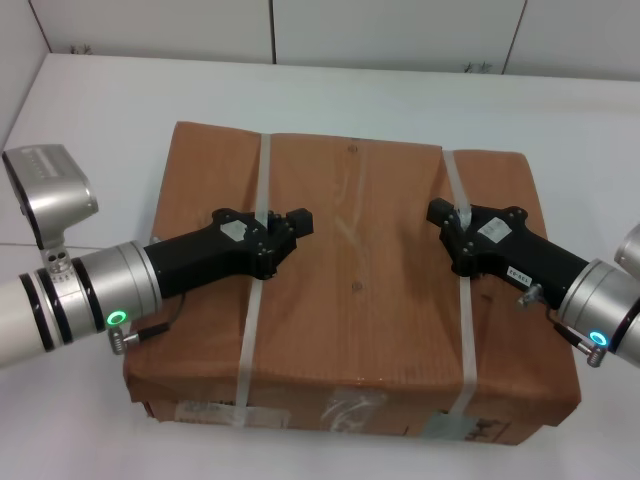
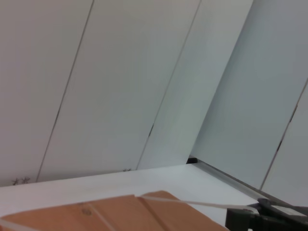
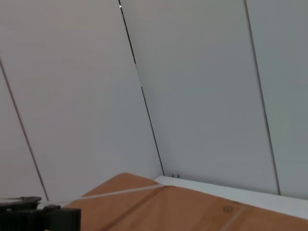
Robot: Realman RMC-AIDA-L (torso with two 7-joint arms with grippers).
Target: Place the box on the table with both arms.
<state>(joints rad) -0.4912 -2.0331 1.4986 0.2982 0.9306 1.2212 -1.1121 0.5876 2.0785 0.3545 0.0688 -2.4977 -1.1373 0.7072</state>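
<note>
My left gripper [image 1: 285, 232] and right gripper [image 1: 452, 228] each sit at a strap [image 1: 262, 180] atop the box [image 1: 350, 290], apparently hooked; both are shut. Box over the table [image 1: 110, 110], contact unclear. Risk: a strap slips or snaps, box drops or tilts.

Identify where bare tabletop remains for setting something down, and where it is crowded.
Bare broad white table runs along the far wall and left of the large brown strapped cardboard box. The box top is crowded: left claw and right claw sit at its straps.
</note>
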